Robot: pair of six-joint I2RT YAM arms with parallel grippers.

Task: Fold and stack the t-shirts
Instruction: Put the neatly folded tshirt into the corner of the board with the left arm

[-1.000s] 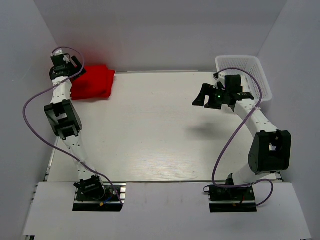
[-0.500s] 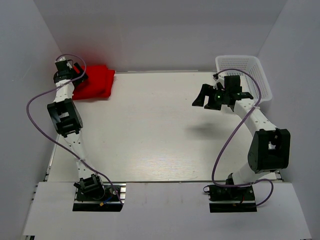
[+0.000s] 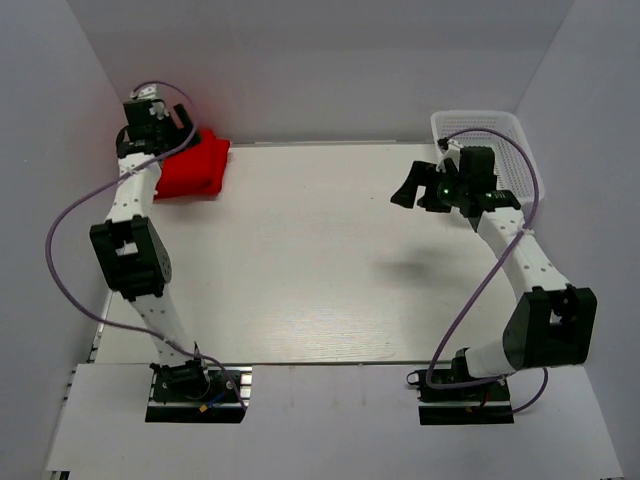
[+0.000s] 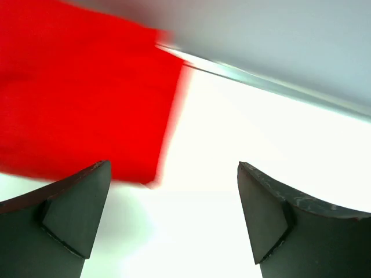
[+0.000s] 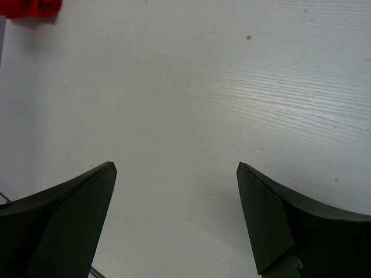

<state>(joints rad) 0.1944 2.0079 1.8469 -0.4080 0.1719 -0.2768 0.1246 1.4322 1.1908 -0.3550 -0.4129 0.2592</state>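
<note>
From above, the folded red t-shirt (image 3: 195,165) lies in the far left corner of the white table (image 3: 300,260), its back edge close to the wall. The left arm stretches up that side, and the left gripper (image 3: 178,128) hangs over the shirt's far left part. It hangs well clear of the cloth, not touching it.

The left wrist camera settles the opening: the left gripper (image 4: 174,217) has its two dark fingers (image 4: 69,214) spread wide, with only bright table surface between them. The red t-shirt (image 4: 81,98) fills the upper left of that view, blurred at its edges, its right border lying beyond the left finger. The seam where the table meets the back wall (image 4: 278,35) runs slantwise across the top, a detail the overhead view shows only as a thin line.

On the other side, the right gripper (image 3: 412,190) is held above the table, casting a shadow on the surface nearer the bases, just beside the white basket (image 3: 480,116) in the far right corner. The basket does not show in the right wrist view; there the right gripper (image 5: 174,223) stands wide open over wood-grained white table, and a sliver of the red t-shirt (image 5: 29,7) shows at the top left corner, well apart from the fingers
</note>
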